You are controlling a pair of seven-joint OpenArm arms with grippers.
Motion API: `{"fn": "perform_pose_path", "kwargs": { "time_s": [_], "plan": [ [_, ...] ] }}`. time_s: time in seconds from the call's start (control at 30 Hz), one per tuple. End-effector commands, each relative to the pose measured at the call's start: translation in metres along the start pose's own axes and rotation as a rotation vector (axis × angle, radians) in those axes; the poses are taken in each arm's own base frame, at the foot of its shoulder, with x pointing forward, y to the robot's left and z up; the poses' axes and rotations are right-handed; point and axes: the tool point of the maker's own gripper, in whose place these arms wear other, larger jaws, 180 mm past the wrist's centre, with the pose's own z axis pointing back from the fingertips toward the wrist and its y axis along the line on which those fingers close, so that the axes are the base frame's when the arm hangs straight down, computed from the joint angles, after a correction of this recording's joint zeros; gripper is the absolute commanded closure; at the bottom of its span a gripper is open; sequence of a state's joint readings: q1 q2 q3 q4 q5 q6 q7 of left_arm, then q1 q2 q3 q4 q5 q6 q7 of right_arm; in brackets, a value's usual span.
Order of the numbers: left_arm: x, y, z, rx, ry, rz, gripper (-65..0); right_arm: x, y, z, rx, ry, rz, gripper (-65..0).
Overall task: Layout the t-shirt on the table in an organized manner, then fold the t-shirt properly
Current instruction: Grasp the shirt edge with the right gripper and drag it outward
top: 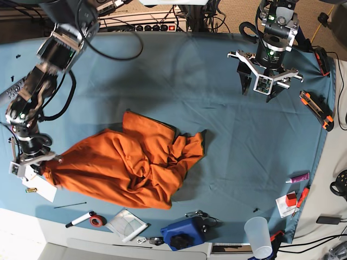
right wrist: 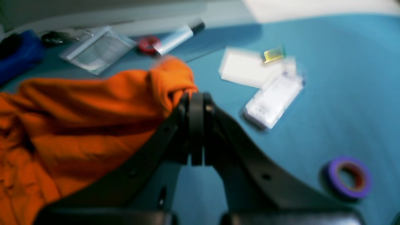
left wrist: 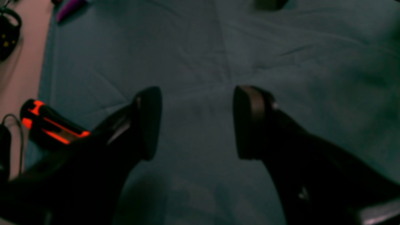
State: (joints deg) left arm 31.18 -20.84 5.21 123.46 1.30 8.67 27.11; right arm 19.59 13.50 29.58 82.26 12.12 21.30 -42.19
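The t-shirt (top: 130, 168) lies crumpled on the table (top: 217, 97), soft, light and limp. The right gripper (right wrist: 196, 93) pinches 1 corner, jaws pressed together; it looks like a sleeve or hem. The left gripper (top: 265, 80) hangs spread and empty, partly apart; a 2nd corner suits it.

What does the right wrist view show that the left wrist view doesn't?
Only the right wrist view shows the orange t-shirt, pinched at one corner by the shut right pincer, plus a purple tape roll and white packets. Only the left wrist view shows the left pincer part open over bare cloth, and an orange-and-black cutter near the edge. Both show the teal-covered table.
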Motion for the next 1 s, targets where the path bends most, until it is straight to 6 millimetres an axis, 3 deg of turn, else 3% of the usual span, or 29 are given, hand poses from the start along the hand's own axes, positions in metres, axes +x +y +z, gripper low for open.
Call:
{"fn": "perform_pose_path", "kwargs": {
  "time_s": [0.0, 0.1, 0.23, 0.37, 0.5, 0.57, 0.63, 0.77, 0.97],
  "plan": [
    [0.011, 0.003, 0.002, 0.009, -0.044, -0.006, -36.5, 0.028, -0.008, -0.004, -0.004, -0.069, -0.010, 0.0],
    [0.011, 0.003, 0.002, 0.008, -0.044, -0.006, -36.5, 0.032, -0.018, -0.017, -0.010, -0.048, -0.041, 0.0],
    [0.011, 0.003, 0.002, 0.009, -0.044, -0.006, -36.5, 0.059, -0.027, -0.016, -0.019, -0.093, -0.023, 0.0],
    [0.011, 0.003, 0.002, 0.009, -0.044, -0.006, -36.5, 0.078, -0.040, -0.010, -0.024, -0.118, 0.028, -24.1],
    [0.011, 0.003, 0.002, 0.009, -0.045, -0.006, -36.5, 0.085, -0.056, -0.004, -0.051, -0.104, 0.039, -26.2],
    [0.011, 0.003, 0.002, 0.009, -0.044, -0.006, -36.5, 0.078, -0.054, -0.001, -0.015, -0.040, 0.005, -26.2],
    [0.015, 0.004, 0.001, 0.009, -0.053, -0.002, -36.5, 0.071, -0.031, 0.004, 0.100, 0.026, -0.025, -26.2],
    [0.027, 0.004, -0.005, 0.008, -0.088, 0.023, -36.5, 0.060, 0.038, 0.023, 0.415, 0.047, 0.037, -26.1],
    [0.037, 0.004, -0.009, 0.016, -0.110, 0.053, -36.5, 0.003, 0.106, 0.032, 0.571, 0.174, 0.174, -26.1]
  ]
}}
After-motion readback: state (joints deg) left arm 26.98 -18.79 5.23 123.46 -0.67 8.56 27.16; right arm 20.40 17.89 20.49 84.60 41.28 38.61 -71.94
